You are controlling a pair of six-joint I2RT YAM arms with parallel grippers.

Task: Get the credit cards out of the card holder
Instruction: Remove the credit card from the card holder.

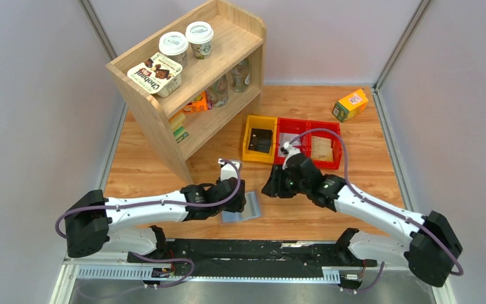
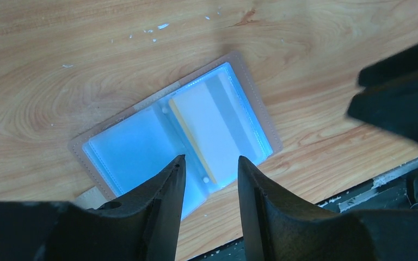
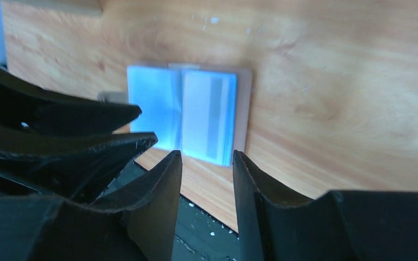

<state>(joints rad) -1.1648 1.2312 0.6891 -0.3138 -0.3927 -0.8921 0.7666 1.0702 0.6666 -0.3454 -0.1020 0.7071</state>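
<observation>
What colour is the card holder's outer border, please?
Taupe; the card holder shows best in the left wrist view.

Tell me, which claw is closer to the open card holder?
Left. The left gripper hovers at the card holder's edge; the right gripper hangs apart, off to its right.

I saw bright, even light; the card holder (image 2: 136, 147) glared washed-out blue, and my right wrist view was blurred.

Looks down from high behind the near edge across the bench (image 1: 380, 152); from both wrists, close, shares the wallet (image 2: 179, 130).
</observation>
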